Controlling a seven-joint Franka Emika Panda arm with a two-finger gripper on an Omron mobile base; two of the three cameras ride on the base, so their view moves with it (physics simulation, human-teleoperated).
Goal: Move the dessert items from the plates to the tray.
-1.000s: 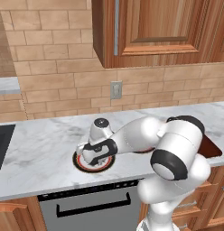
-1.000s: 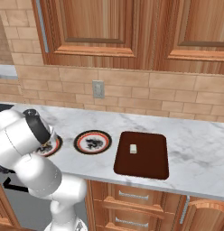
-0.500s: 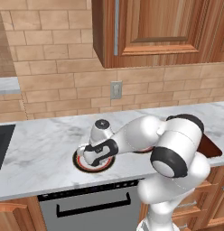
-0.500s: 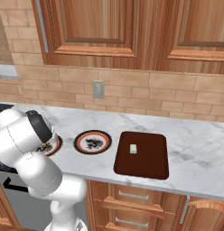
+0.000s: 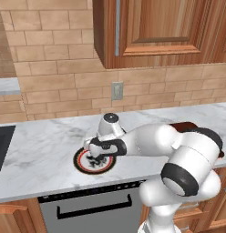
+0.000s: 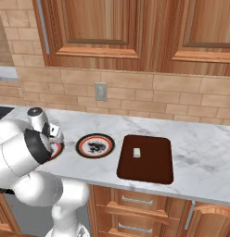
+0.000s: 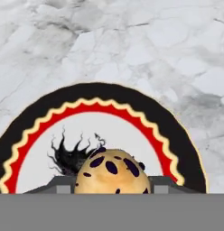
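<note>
Jaws [image 5: 97, 157] low over left plate [image 5: 82, 163], cookie [image 7: 113, 173] between them (pinch unclear); marble bench [image 5: 42, 141] open around rim.

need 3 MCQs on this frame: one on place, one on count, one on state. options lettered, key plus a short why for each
1. Where does the white lump lie?
A. on the tray
B. on a plate
C. on the bare counter

2. How many round plates stand on the counter?
A. one
B. two
C. three

3. Where is the cookie now?
A. on the tray
B. on the floor
C. over the left plate, right in front of the gripper

Key: 1 A, the right base view shows the lump on the dark tray. 2 B, that view shows the middle plate and a second one partly behind the arm. 3 C, the hand view shows the cookie close in, against the plate's white centre.
</note>
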